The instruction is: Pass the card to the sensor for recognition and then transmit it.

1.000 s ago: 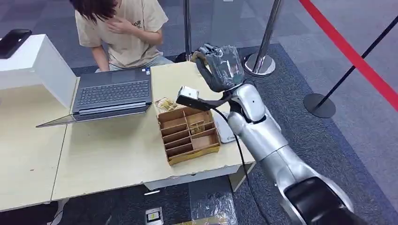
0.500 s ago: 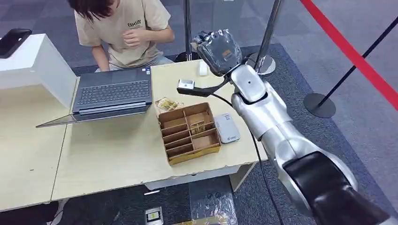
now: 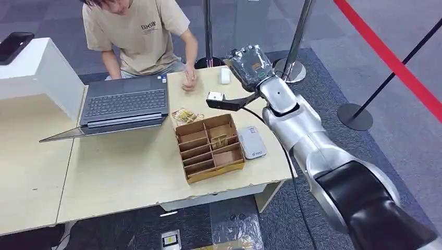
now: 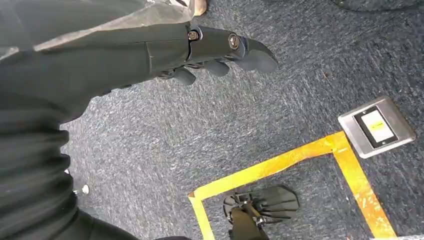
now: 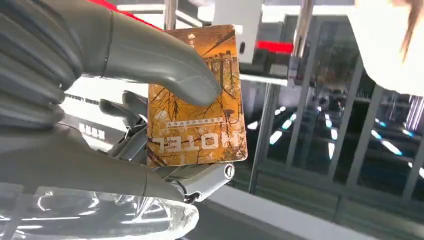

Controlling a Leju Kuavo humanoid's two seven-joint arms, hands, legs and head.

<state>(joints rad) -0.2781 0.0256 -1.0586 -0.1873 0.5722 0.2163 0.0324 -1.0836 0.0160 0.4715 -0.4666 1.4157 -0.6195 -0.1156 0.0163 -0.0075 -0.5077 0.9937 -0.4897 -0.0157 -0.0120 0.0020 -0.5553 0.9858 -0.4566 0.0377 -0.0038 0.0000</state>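
Note:
My right hand (image 3: 250, 63) is raised above the far right corner of the table (image 3: 125, 172), its back toward me. In the right wrist view it pinches an orange hotel card (image 5: 197, 100) between the thumb (image 5: 165, 60) and the fingers behind it, and the card stands upright. The grey-white card sensor (image 3: 252, 142) lies flat on the table just right of the wooden divider box (image 3: 210, 147), below and nearer than the hand. My left hand (image 4: 220, 47) hangs over the carpet with nothing in it, fingers loosely apart.
A person sits behind the table with one hand (image 3: 188, 83) resting on it near a small white object (image 3: 225, 76). An open laptop (image 3: 125, 107) lies left of the box and a white cabinet (image 3: 36, 73) stands far left. Stanchion posts (image 3: 292, 67) stand behind my right hand.
My right arm has swung right and farther out, uncovering the sensor, with the card still held. The person has lowered a hand from the chest onto the table.

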